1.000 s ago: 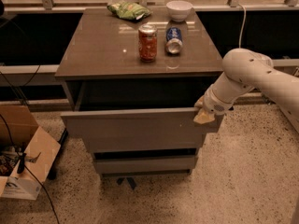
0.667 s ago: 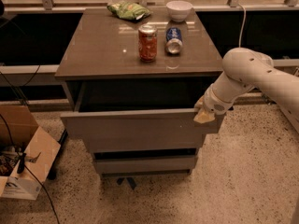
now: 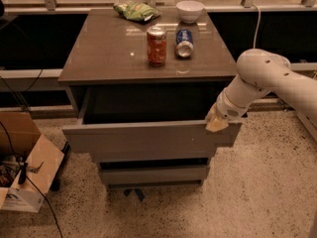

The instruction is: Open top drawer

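Observation:
The top drawer (image 3: 148, 139) is pulled out from under the brown tabletop, its wide grey-brown front panel forward and its deep dark box showing behind it. My gripper (image 3: 216, 121) sits at the drawer's right end, at the top edge of the front panel, with a tan fingertip (image 3: 216, 125) hooked over that edge. The white arm (image 3: 262, 78) reaches in from the right. One narrower drawer front sits below, closed.
On the tabletop (image 3: 104, 53) stand a red can (image 3: 156, 45), a blue can lying on its side (image 3: 184, 42), a white bowl (image 3: 190, 11) and a green chip bag (image 3: 134, 10). An open cardboard box (image 3: 25, 172) with cables sits on the floor at the left.

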Motion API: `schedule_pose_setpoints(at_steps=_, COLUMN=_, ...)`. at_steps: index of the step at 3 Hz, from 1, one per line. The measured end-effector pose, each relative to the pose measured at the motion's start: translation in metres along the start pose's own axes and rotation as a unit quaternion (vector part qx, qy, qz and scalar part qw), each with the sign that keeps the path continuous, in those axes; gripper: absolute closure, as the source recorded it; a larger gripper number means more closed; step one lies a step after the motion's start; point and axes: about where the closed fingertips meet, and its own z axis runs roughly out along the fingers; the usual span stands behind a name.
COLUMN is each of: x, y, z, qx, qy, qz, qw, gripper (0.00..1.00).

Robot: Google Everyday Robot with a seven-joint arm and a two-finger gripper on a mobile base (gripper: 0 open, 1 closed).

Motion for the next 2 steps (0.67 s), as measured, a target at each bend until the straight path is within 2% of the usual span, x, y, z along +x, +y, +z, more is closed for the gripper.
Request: schedule_pose_setpoints(at_steps=2, x=-0.0009, y=0.0001, z=-0.003, qx=0.0, qy=0.0, qz=0.0, qw=1.0, gripper=0.34)
